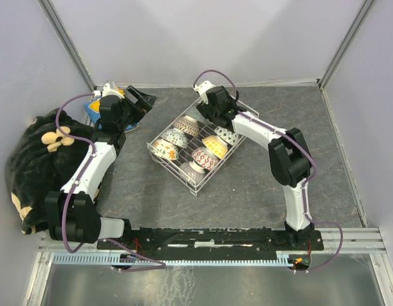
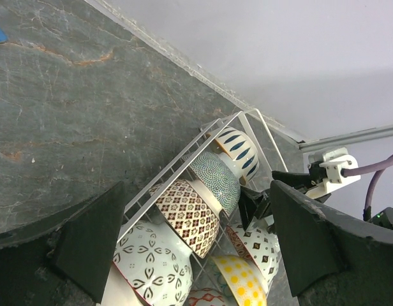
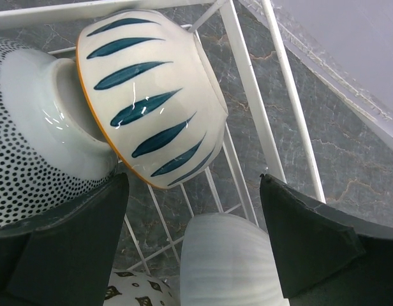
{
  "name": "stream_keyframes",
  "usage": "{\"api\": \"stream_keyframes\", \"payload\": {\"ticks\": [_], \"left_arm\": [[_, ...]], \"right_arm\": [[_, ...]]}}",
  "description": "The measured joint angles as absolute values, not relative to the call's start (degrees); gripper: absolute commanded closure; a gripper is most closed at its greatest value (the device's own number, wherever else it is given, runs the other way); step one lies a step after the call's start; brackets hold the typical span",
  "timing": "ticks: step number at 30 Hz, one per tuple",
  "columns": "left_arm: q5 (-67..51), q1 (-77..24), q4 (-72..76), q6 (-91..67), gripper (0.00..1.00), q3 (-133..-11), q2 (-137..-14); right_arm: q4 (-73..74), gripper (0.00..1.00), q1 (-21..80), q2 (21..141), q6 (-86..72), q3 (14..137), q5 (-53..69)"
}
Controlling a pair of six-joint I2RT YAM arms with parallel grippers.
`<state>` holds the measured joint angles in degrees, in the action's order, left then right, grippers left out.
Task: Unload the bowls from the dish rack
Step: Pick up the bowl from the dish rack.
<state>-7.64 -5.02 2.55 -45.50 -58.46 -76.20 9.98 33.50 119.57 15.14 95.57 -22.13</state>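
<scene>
The right pincer [image 3: 193,210] is standing released, its dark fingers [image 3: 62,242] spread wide and grasping nothing, over the 1 o'clock end of the white wire-grid dish rack [image 1: 196,191], which is sitting mid-way on the grey table [image 1: 260,204]. A pale ribbed ceramic bowl [image 3: 228,255] is lying between the fingers at 6 o'clock, and a white ceramic bowl with blue leaf strokes [image 3: 152,108] at 11 o'clock. In my judgement it should be descending straight and slowly, putting one finger inside a rim and keeping off the wires. The left pincer [image 2: 196,242] is hanging released at the rack's 10 o'clock.

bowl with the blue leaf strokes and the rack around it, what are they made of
The bowl looks like glazed ceramic: glossy, with sharp light glints. The rack seems to be white-coated metal wire, thin and straight, though plastic cannot be ruled out.
</scene>
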Motion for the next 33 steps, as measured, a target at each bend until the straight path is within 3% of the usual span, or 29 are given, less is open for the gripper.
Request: {"api": "stream_keyframes", "payload": {"ticks": [15,33], "left_arm": [[-7.68,-5.02,3.09,-45.52,0.01,-58.43,-75.22],[-8.16,-5.02,6.22,-45.54,0.01,-54.48,-73.89]], "right_arm": [[6.42,0.23,33.50,120.20,15.62,95.57,-22.61],[3.18,0.26,33.56,121.80,16.38,95.55,-24.36]]}}
